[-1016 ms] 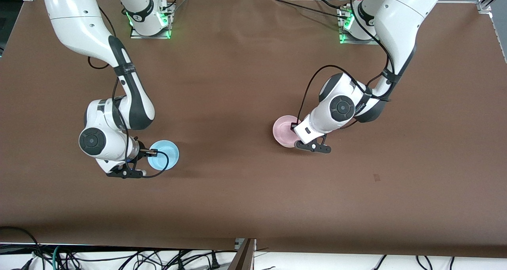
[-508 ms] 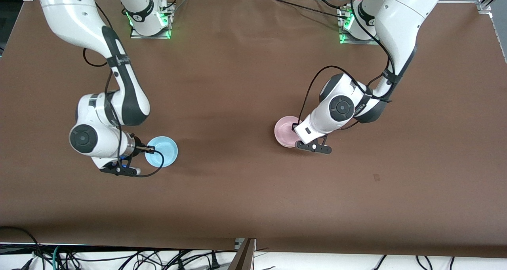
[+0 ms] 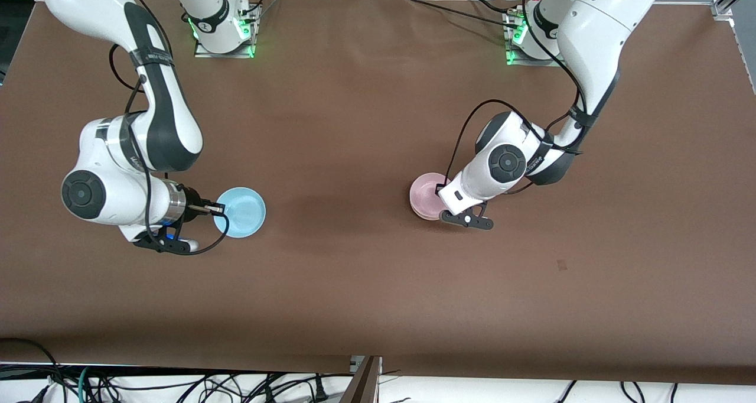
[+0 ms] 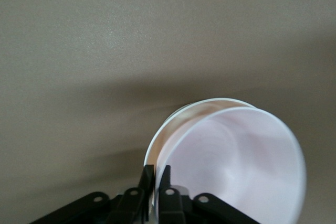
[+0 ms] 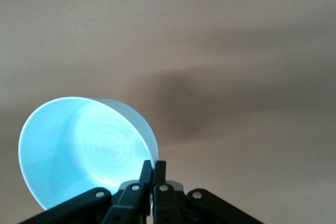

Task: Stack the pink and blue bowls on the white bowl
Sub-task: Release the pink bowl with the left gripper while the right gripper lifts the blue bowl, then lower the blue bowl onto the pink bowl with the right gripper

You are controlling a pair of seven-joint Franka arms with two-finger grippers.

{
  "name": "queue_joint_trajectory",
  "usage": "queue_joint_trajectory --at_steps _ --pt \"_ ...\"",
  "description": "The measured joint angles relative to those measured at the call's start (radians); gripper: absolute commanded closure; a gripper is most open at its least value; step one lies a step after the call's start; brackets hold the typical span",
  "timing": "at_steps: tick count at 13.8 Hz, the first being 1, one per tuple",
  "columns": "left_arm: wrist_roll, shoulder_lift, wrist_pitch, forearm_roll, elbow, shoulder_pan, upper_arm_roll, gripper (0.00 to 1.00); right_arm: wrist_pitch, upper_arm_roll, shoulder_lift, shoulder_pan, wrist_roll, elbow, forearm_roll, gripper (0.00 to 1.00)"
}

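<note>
My left gripper [image 3: 441,190] is shut on the rim of the pale pink bowl [image 3: 426,194], near the middle of the table. In the left wrist view the gripper [image 4: 156,176] pinches the pink bowl [image 4: 241,161], which sits tilted in or just over the white bowl [image 4: 161,136]; only an arc of the white rim shows. My right gripper [image 3: 215,209] is shut on the rim of the light blue bowl [image 3: 241,212], toward the right arm's end of the table. In the right wrist view the gripper [image 5: 153,170] holds the blue bowl [image 5: 84,148] tilted above the table.
The brown table cover [image 3: 354,285] is bare around both bowls. The arm bases [image 3: 224,31] stand at the table's edge farthest from the front camera. Cables hang along the edge nearest to it.
The right arm has swung toward its end of the table, and the blue bowl has shifted a little with it. The left arm and pink bowl have barely moved.
</note>
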Motion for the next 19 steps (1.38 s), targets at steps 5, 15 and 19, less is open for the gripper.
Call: queue_joint_trajectory --at_steps 5,15,19 --pt "-0.01 -0.019 0.003 0.001 0.021 -0.002 -0.01 0.0 -0.017 0.004 0.0 0.001 0.018 0.015 0.039 1.0" --pt "-0.016 -0.352 -0.386 0.002 0.041 0.107 0.002 0.0 0.125 0.154 0.047 0.152 0.437 0.038 0.162 1.0" --pt "-0.001 -0.428 -0.507 0.002 0.06 0.127 0.082 0.0 0.334 0.157 0.118 0.25 0.536 0.055 0.244 1.0"
